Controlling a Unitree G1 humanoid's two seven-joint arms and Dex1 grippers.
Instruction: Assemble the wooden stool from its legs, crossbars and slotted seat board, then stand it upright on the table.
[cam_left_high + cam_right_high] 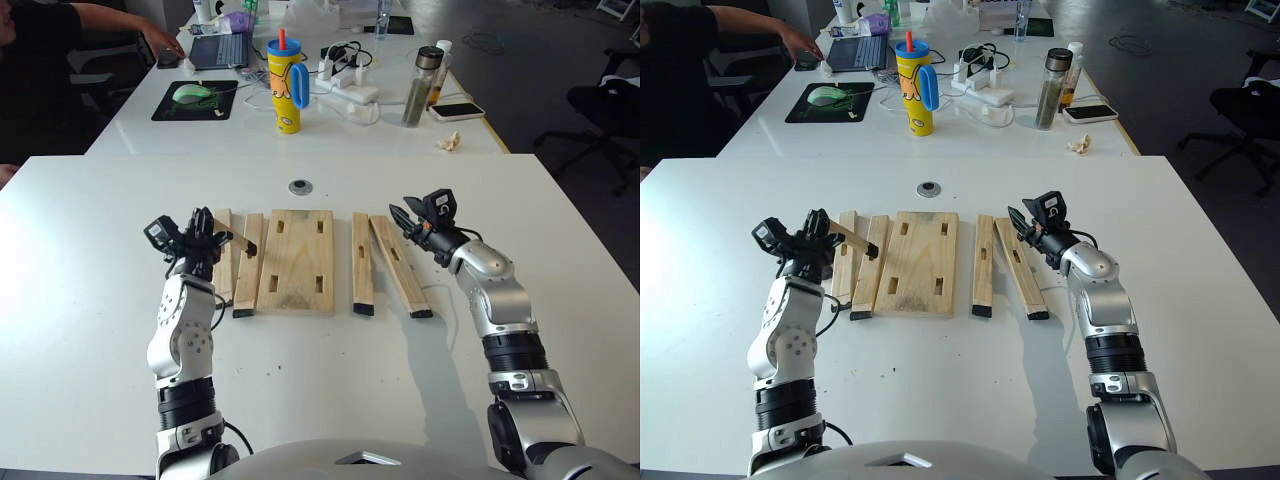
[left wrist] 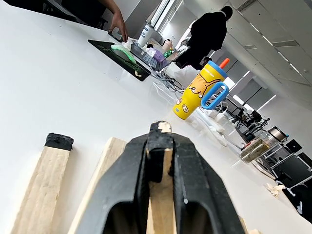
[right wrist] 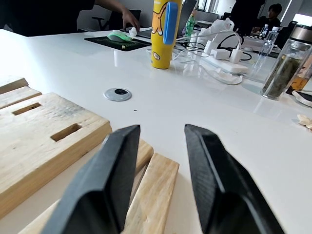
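Clutter on the rear desk, and one fitting in the near one.
A round metal grommet (image 1: 300,187) sits in the desk (image 1: 90,330) near the middle of its far edge. On the rear desk (image 1: 130,135), a green mouse (image 1: 190,93) lies on a black mat (image 1: 170,110) toward the left edge, with a laptop (image 1: 221,50) farther back. A yellow cup (image 1: 286,88) with a blue handle stands mid-desk, beside a white power strip (image 1: 350,85). A glass bottle (image 1: 423,86) and a phone (image 1: 456,110) are toward the right edge, and a crumpled scrap (image 1: 449,142) lies at the near right corner.

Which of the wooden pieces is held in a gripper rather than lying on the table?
The short stick between the fingers of the left gripper; the seat board and legs lie flat.
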